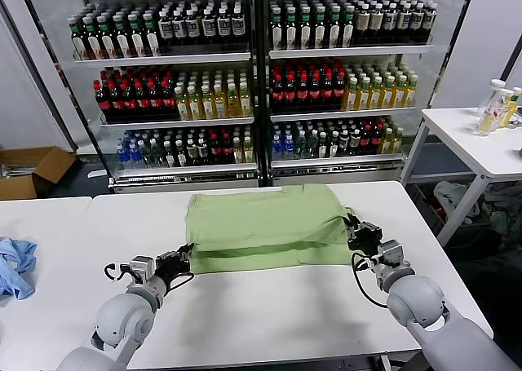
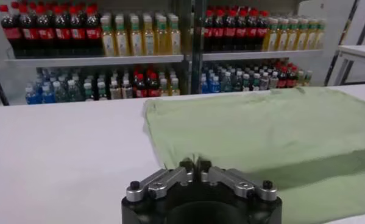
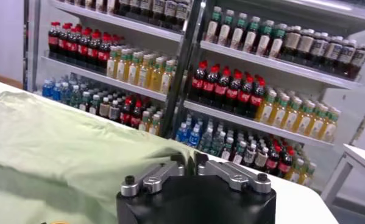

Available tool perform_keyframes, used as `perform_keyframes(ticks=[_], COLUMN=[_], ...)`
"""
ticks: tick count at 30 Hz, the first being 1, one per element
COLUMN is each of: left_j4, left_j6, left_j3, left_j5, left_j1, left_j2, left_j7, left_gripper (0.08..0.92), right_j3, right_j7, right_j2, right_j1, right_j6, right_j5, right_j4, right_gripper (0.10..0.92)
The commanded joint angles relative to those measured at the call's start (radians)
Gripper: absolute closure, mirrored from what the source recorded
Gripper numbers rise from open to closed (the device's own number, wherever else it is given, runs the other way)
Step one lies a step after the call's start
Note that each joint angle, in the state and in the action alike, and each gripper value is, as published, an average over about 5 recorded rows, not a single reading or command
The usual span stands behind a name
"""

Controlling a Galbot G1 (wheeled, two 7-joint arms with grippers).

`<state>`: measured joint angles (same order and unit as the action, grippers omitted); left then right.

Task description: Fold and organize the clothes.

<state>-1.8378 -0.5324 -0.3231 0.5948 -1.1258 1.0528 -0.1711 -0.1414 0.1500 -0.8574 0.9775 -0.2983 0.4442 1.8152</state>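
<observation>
Item: light green T-shirt (image 1: 265,224), plain side up, folded into a rough rectangle with an upper layer over a lower one whose near edge shows as a strip. Location: far-centre of the white table (image 1: 269,314), spread out with the upper layer's near edge raised off the table, its far edge close to the table's back edge.

Left gripper (image 1: 181,258): at the shirt's near-left corner, tips at the cloth's edge. In the left wrist view the fingertips (image 2: 187,164) stand almost together with a thin gap, at the edge of the fabric; cannot tell whether any cloth is pinched.

Right gripper (image 1: 356,229): at the shirt's right edge, by the folded upper layer. In the right wrist view the fingertips (image 3: 201,159) stand slightly apart, with the fold's edge lying at the gap; a grip cannot be confirmed.

Also present: light blue cloth (image 1: 16,267), bunched on the neighbouring table at left, well apart from the shirt. Behind: 2 glass-fronted coolers (image 1: 261,77) stocked with bottles. Cardboard box (image 1: 31,171) on the floor, far left. Side table with bottles (image 1: 496,108), far right.
</observation>
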Motion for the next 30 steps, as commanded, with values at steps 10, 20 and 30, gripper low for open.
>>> perform_keyframes(ticks=[10, 20, 30], left_j4=[-0.04, 0.043, 0.06], left_j6=[0.0, -0.016, -0.042], left_j3=[-0.031, -0.011, 0.0], left_j5=[-0.02, -0.037, -0.003], left_j1=[-0.077, -0.035, -0.031], left_j2=[0.004, 0.005, 0.007], left_j7=[-0.017, -0.04, -0.02], left_gripper=[0.443, 0.194, 0.4], right_j3=[-0.129, -0.109, -0.088], right_j7=[0.045, 0.091, 0.08], right_j2=[0.0, -0.029, -0.039], right_j1=[0.181, 0.148, 0.133], right_j6=[-0.064, -0.203, -0.239], right_j5=[0.031, 0.158, 0.201], right_j4=[0.068, -0.001, -0.011], right_gripper=[0.33, 0.203, 0.313])
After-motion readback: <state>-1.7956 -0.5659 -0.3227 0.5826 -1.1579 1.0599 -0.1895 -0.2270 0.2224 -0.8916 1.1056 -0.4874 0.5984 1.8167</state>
